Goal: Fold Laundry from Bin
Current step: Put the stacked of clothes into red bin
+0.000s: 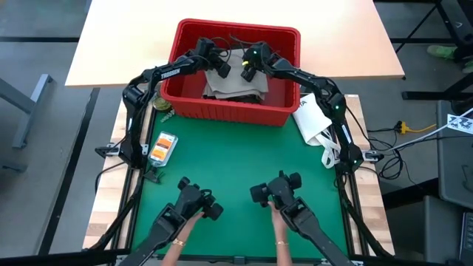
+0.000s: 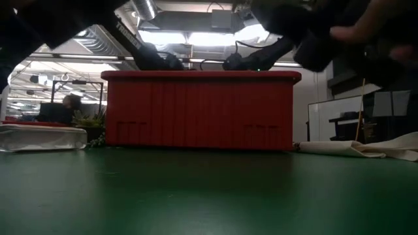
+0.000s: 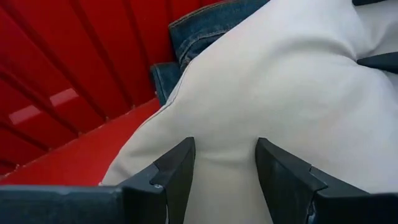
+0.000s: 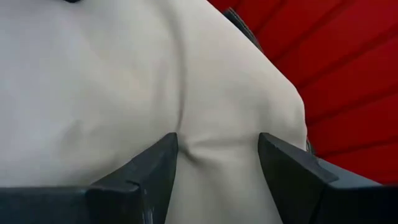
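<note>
The red bin [image 1: 236,28] stands at the far edge of the green mat, its side wall [image 2: 199,111] filling the low view. Tan khaki trousers [image 1: 233,85] lie on top of the laundry inside. Dark blue jeans [image 3: 186,37] show beside the trousers, against the bin wall. Both arms reach over the rim into the bin. My left gripper [image 3: 222,149] is open, slanting down at the tan cloth [image 3: 267,81]. My right gripper [image 4: 217,140] is open too, on the same cloth [image 4: 124,74]. In the high view they are close together, left [image 1: 220,65] and right [image 1: 247,68]. My left gripper's open fingers [image 3: 180,162] stand right at the tan trousers' upper surface, slanting down; whether they touch it I cannot tell. My right gripper's open fingertips [image 4: 166,149] rest against the trousers' upper surface, slanting down from above. A small crease [image 4: 186,146] gathers in the cloth between them.
A white flat packet [image 1: 314,122] lies right of the bin, at the mat's edge. An orange packet [image 1: 162,146] lies on the left. Open green mat [image 1: 236,155] stretches in front of the bin. A person's hands [image 1: 177,244] hold two handles at the near edge.
</note>
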### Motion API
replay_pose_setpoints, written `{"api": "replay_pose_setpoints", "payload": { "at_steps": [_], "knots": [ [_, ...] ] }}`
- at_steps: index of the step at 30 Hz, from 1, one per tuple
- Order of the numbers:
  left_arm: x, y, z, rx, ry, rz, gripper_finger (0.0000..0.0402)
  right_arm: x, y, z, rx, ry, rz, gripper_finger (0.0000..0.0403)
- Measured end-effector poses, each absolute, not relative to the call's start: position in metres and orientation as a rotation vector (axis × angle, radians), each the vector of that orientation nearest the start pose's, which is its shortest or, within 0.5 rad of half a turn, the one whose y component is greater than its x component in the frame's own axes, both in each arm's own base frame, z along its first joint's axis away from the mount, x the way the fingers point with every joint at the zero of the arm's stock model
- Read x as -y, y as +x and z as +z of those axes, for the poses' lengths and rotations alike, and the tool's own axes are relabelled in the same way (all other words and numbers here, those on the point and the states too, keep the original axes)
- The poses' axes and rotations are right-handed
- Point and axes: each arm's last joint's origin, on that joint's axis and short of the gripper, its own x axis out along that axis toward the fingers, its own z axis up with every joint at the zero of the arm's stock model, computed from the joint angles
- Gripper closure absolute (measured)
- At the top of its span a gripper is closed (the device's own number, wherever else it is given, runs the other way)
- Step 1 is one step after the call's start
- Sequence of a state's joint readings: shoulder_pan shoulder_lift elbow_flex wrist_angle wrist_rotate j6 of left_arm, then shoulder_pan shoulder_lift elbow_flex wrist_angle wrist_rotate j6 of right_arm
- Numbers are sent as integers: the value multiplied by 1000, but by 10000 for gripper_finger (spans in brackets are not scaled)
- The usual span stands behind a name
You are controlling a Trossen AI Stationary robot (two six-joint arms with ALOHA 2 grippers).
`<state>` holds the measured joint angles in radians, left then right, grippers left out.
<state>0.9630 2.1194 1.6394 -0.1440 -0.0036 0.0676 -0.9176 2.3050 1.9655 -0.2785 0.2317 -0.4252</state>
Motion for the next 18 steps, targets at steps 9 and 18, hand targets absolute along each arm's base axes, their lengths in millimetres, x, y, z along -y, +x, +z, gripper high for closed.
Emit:
{"api": "replay_pose_setpoints", "payload": {
  "at_steps": [9,18],
  "knots": [
    [-381,264,264,-532,-181,934,234,410,307,273,-857,-207,-885,174],
    [-333,262,314,-530,-229,696,234,366,303,336,-982,-130,-638,174]
  ]
}}
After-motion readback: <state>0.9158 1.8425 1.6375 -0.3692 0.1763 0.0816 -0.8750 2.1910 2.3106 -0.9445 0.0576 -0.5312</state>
